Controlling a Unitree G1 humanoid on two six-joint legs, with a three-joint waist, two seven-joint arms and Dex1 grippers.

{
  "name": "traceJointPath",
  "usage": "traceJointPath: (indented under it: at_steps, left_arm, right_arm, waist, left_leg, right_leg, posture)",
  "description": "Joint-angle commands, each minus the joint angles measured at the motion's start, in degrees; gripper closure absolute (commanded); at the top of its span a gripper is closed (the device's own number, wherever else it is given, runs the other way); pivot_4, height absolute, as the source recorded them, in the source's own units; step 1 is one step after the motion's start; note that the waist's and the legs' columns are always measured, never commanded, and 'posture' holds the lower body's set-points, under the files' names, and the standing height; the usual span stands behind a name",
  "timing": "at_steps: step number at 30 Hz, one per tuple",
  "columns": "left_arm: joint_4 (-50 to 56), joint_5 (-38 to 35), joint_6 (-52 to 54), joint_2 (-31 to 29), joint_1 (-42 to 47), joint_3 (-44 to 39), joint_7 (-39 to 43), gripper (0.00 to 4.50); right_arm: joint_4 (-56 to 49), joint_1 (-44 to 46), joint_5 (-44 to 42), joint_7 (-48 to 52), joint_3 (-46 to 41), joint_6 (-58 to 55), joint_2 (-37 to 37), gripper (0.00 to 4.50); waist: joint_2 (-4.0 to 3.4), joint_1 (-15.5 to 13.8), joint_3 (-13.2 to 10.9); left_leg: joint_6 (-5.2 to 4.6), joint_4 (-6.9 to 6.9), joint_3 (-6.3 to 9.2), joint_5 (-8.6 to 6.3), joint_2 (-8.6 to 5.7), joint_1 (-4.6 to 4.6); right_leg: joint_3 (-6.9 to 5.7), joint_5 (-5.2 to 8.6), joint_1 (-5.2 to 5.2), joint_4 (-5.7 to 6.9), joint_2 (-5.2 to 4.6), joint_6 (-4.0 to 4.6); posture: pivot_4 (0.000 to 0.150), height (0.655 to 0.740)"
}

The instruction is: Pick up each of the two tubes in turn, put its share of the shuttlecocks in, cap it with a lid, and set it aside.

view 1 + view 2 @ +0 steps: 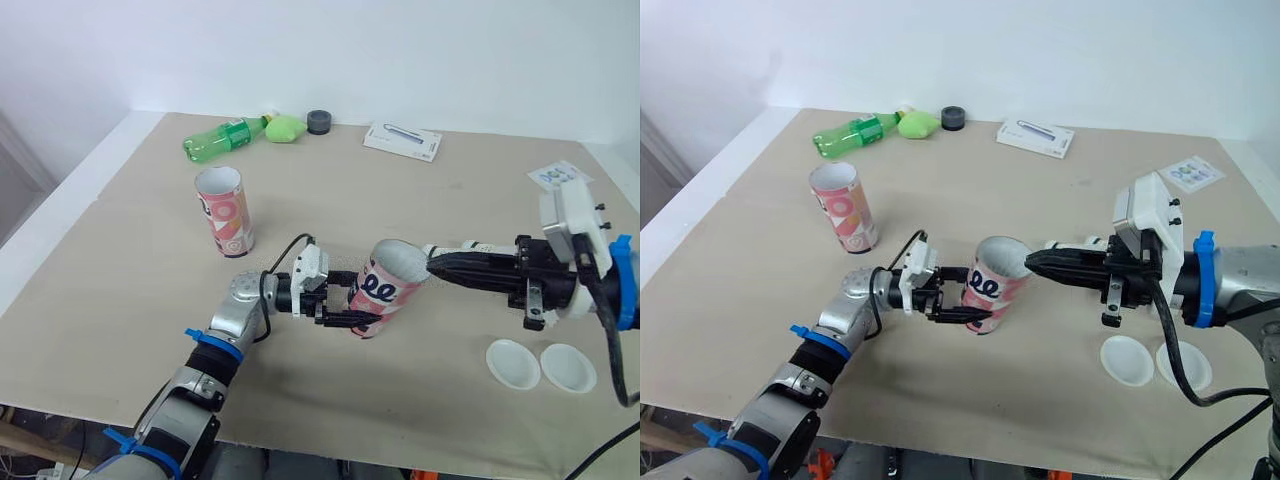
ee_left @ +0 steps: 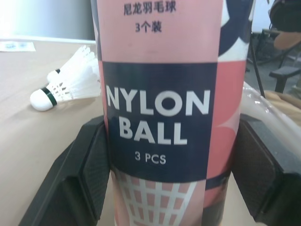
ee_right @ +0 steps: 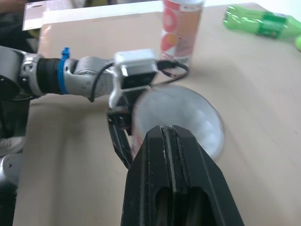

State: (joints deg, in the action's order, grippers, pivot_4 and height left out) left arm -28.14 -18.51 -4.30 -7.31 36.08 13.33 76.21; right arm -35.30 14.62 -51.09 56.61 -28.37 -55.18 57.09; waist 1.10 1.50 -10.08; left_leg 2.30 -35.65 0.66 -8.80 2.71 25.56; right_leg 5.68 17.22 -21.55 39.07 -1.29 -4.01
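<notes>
Mid-frame, the left end effector point(image 1: 350, 305) clamps a tilted tube point(image 1: 392, 283); the right end effector point(image 1: 432, 265), closed, reaches its open mouth; contents unclear.

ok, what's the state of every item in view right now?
held tube: tilted, uncapped, gripped by left pincer
second tube: upright on the table, uncapped
right pincer: shut, tip at the held tube's mouth
two lids: loose on the table, unused
shuttlecocks: lying on the table
green bottle: lying on its side
</notes>
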Motion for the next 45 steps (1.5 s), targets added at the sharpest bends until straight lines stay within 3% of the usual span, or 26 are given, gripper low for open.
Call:
traceJointPath:
  at_steps: [1,9,12,13,14,16,18,19,24,32,39,45]
  left_arm:
    - [-0.6,0.9,-1.4,-2.8,-2.3,-1.0,1.3,1.27]
    - [0.9,1.2,-1.3,-6.1,-5.8,-0.7,2.4,1.27]
    - [1.0,1.0,-0.2,-5.1,-6.3,-0.3,2.1,1.27]
    - [0.9,0.8,0.3,-4.7,-6.3,-0.4,1.7,1.27]
    - [0.8,0.5,0.6,-4.2,-6.2,-0.5,1.3,1.27]
    - [0.4,0.4,0.7,-3.5,-6.0,-0.7,0.7,1.27]
    - [0.4,0.5,0.5,-3.2,-6.1,-0.7,0.5,1.27]
    - [0.4,0.6,0.1,-3.0,-6.1,-0.6,0.6,1.27]
    - [1.0,2.7,-2.9,-2.9,-6.4,1.9,2.6,1.27]
    - [-0.7,3.1,-4.5,-1.6,-4.8,1.8,1.8,1.27]
    - [-0.9,3.3,-5.6,-0.7,-4.9,1.9,1.3,1.27]
    - [-1.2,4.0,-7.2,-1.0,-5.6,2.7,2.1,1.27]
  right_arm:
    - [-2.2,-1.5,-2.8,-1.4,-5.0,-0.2,1.5,4.42]
    - [-0.8,-8.1,-3.5,-3.1,-10.4,-1.8,2.6,4.42]
    - [0.7,-16.2,1.6,-0.3,-11.4,0.3,2.5,4.42]
    - [1.9,-18.4,3.6,0.1,-11.1,0.9,3.3,3.86]
    - [2.5,-21.1,6.2,2.1,-10.7,2.5,4.6,3.7]
    - [4.1,-26.5,13.6,5.2,-8.2,7.5,8.6,2.66]
    - [5.7,-30.2,18.7,9.0,-6.5,12.3,11.5,2.21]
    - [7.2,-31.1,21.4,10.1,-5.1,14.9,13.1,1.74]
    - [21.1,-26.0,29.4,14.5,7.2,26.2,19.2,1.74]
    - [35.9,-11.7,35.8,20.4,22.3,33.8,18.3,1.74]
    - [43.6,-4.2,40.6,23.2,29.6,38.5,16.0,1.74]
    - [46.9,-1.4,43.3,24.5,32.5,41.9,14.5,3.25]
  waist:
    - [-0.01,0.1,0.0]
    - [0.06,0.5,0.1]
    - [0.13,0.5,0.2]
    - [0.15,0.6,0.2]
    - [0.25,0.5,0.3]
    - [0.17,0.6,0.3]
    - [0.04,0.5,0.4]
    - [0.0,0.5,0.4]
    - [0.03,0.5,0.4]
    - [-0.03,0.3,0.4]
    - [-0.11,0.0,0.4]
    - [-0.11,0.0,0.4]
  left_leg:
    - [0.0,0.01,0.0,0.0,0.0,-0.01]
    - [-0.01,0.02,0.0,0.01,0.05,-0.33]
    - [-0.02,0.05,-0.05,0.02,0.07,-0.37]
    - [-0.03,0.06,-0.01,0.02,0.06,-0.41]
    - [-0.03,0.05,-0.03,0.02,0.07,-0.43]
    - [-0.02,0.08,-0.01,0.01,0.05,-0.41]
    - [-0.02,0.06,-0.12,0.01,0.01,-0.42]
    - [-0.02,0.05,-0.13,0.01,0.01,-0.44]
    - [-0.03,-0.04,-0.18,0.03,-0.03,-0.45]
    - [0.07,0.11,-0.2,-0.04,-0.07,-0.4]
    - [0.08,0.08,-0.21,-0.05,-0.08,-0.42]
    - [0.08,0.09,-0.18,-0.05,-0.07,-0.42]
  right_leg:
    - [0.0,0.0,0.0,0.0,0.0,0.01]
    - [-0.01,0.12,0.26,0.0,0.03,-0.2]
    - [0.03,0.14,0.29,0.0,0.03,-0.19]
    - [-0.02,0.17,0.34,0.0,0.02,-0.2]
    - [0.01,0.17,0.34,0.0,0.03,-0.2]
    - [-0.02,0.22,0.35,-0.01,0.02,-0.22]
    - [0.09,0.2,0.33,-0.01,-0.05,-0.29]
    - [0.1,0.19,0.33,-0.01,-0.05,-0.3]
    - [0.13,0.27,0.35,-0.06,-0.11,-0.13]
    - [0.16,0.26,0.33,-0.16,-0.13,-0.37]
    - [0.16,0.24,0.34,-0.16,-0.14,-0.39]
    - [0.14,0.25,0.35,-0.16,-0.13,-0.38]
  posture:
    - [0.15,0.7203]
    - [0.15,0.7203]
    - [0.15,0.7203]
    - [0.15,0.7203]
    - [0.15,0.7203]
    - [0.15,0.7203]
    - [0.15,0.7203]
    - [0.15,0.7203]
    - [0.15,0.7203]
    - [0.15,0.7203]
    - [0.15,0.7203]
    - [0.15,0.7203]
